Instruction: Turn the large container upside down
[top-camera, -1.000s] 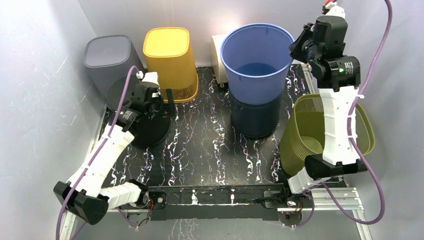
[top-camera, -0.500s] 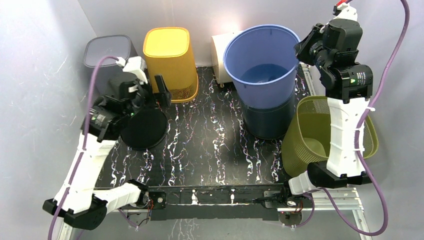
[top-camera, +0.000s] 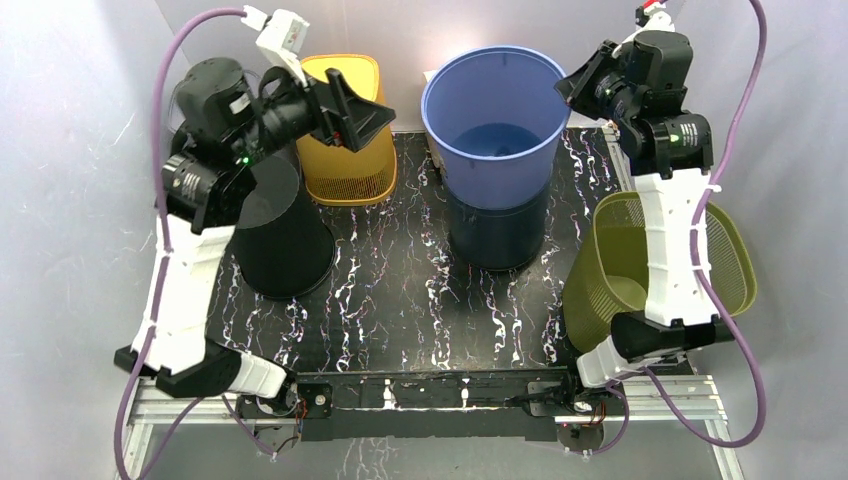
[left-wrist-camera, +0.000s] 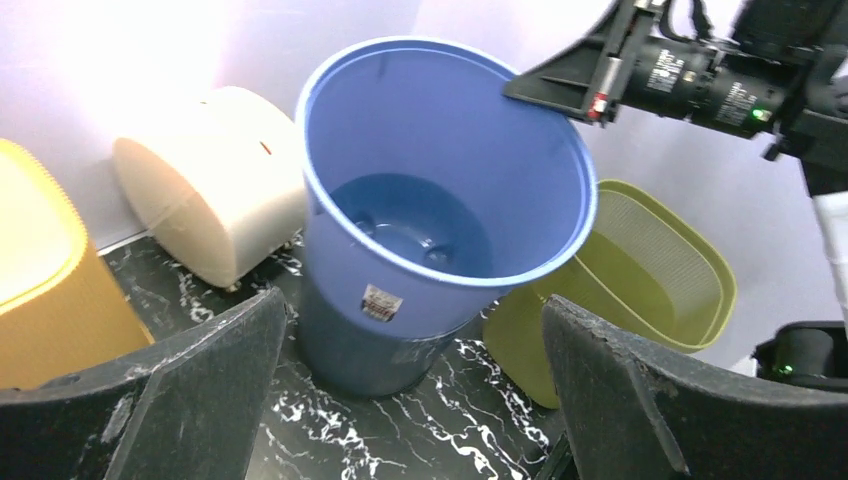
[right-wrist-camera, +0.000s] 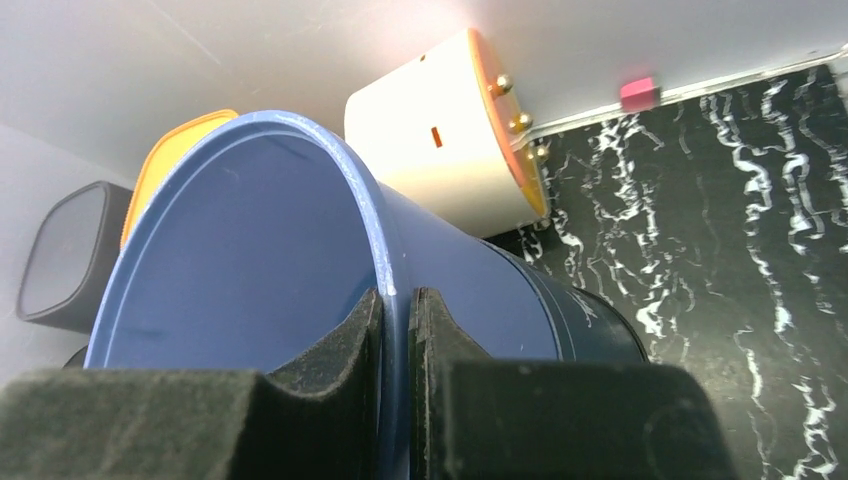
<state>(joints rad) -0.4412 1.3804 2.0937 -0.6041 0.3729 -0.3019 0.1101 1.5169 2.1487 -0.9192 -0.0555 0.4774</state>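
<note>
The large container is a blue bucket (top-camera: 490, 100) standing mouth up at the back of the table, its lower part nested in a dark navy bin (top-camera: 497, 232). It leans slightly. My right gripper (top-camera: 577, 88) is shut on the bucket's right rim, one finger inside the wall and one outside (right-wrist-camera: 397, 300). My left gripper (top-camera: 348, 108) hangs high over the yellow basket, wide open and empty, facing the bucket (left-wrist-camera: 440, 200) from its left. Between its fingers (left-wrist-camera: 415, 400) I see the table and the bucket with its open mouth.
A yellow basket (top-camera: 345, 160) stands back left, with a black upturned bin (top-camera: 283, 245) in front of it. An olive mesh basket (top-camera: 615, 270) sits at the right behind my right arm. A cream round container (left-wrist-camera: 200, 185) lies by the back wall, and a grey bin (right-wrist-camera: 62, 255) stands far left.
My left arm has risen from low over the black bin and swung toward the blue bucket, still open. My right gripper has shifted the bucket's rim first right, then back left.
</note>
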